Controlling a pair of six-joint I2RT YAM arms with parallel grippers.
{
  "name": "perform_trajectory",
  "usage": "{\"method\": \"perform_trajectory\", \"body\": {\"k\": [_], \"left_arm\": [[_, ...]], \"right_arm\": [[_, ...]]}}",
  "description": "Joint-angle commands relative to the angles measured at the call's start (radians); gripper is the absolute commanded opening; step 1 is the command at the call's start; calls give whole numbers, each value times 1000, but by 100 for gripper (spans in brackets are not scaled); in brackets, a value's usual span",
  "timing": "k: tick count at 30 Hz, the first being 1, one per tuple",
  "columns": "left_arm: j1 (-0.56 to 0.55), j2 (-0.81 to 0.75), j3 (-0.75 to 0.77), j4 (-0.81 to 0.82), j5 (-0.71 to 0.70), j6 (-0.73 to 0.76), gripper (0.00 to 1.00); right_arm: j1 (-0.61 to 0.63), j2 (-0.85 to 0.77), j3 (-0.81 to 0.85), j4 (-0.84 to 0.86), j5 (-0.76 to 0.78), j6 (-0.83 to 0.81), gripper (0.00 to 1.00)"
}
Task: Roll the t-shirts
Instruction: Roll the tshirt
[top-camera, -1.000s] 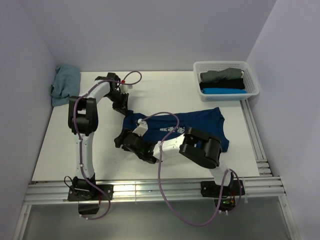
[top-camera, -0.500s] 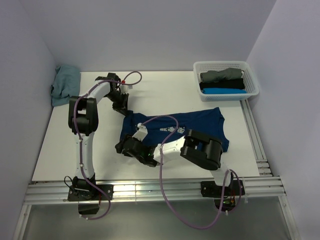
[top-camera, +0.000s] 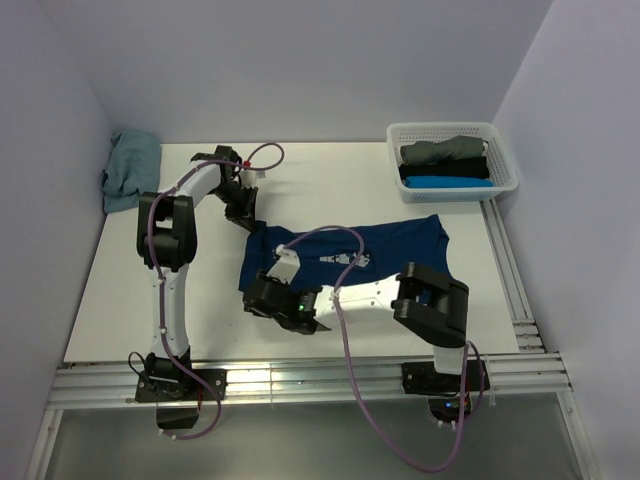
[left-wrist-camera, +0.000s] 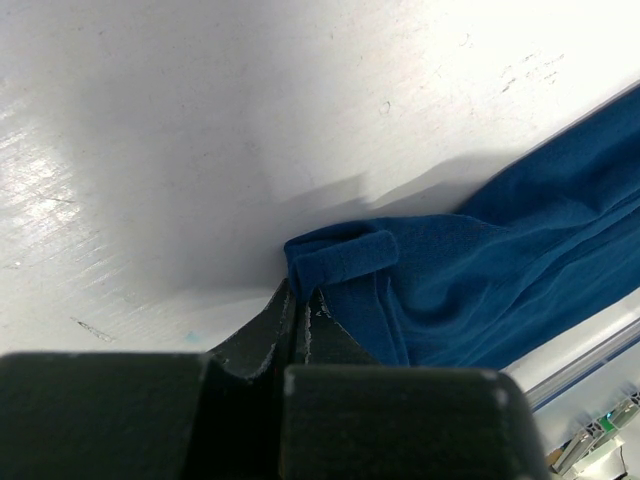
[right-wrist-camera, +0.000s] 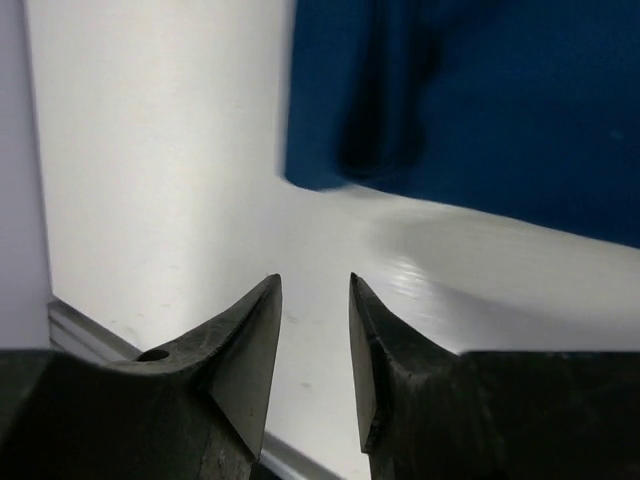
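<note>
the left arm (top-camera: 172, 300) and right arm (top-camera: 370, 296) are showing white tubes between chunky black joints, each trailing a looping purple cable (top-camera: 320, 229) and ending in black wedge-shaped fingers (right-wrist-camera: 240, 360).

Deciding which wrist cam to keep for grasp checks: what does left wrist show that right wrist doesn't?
Only left wrist: the left end effector, jaws shut at a folded-over corner of the navy t-shirt, apparently pinching the cloth there.
Only right wrist: the right end effector, jaws slightly apart with nothing between them, over the bare white table, just short of the shirt's edge.
Both: the navy t-shirt lying on the white table. Only the left view shows a bit of the other arm.
</note>
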Motion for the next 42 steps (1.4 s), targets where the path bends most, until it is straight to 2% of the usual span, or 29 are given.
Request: {"method": "perform_trajectory", "body": {"k": [1, 2, 4, 8, 13, 21, 24, 28, 32, 39, 42], "left_arm": [[-13, 15, 22, 13, -33, -4, 0], [-13, 14, 22, 11, -33, -4, 0], [-13, 12, 22, 13, -33, -6, 0], [-13, 9, 24, 10, -36, -7, 0], [-15, 7, 31, 6, -37, -10, 0], [-19, 0, 30, 8, -37, -16, 0], [-18, 1, 30, 10, -36, -18, 0], [-19, 1, 28, 10, -36, -18, 0], [-21, 4, 27, 11, -36, -16, 0], [-21, 10, 31, 13, -37, -16, 0], [-21, 11, 27, 16, -37, -15, 0]], "right_arm": [[7, -42, 230, -203, 110, -84, 38], [-3, -27, 276, -290, 127, -101, 35], [-18, 36, 402, -349, 127, -150, 27], [-84, 165, 570, -478, 138, -193, 23], [-164, 260, 603, -380, 71, -256, 23], [-191, 400, 735, -463, 26, -267, 31], [-190, 409, 734, -497, 15, -238, 32], [-176, 395, 688, -520, 18, -210, 43], [-148, 381, 670, -541, 23, -192, 48], [-107, 398, 719, -644, 35, -178, 56], [-95, 435, 792, -749, 55, -158, 57]]}}
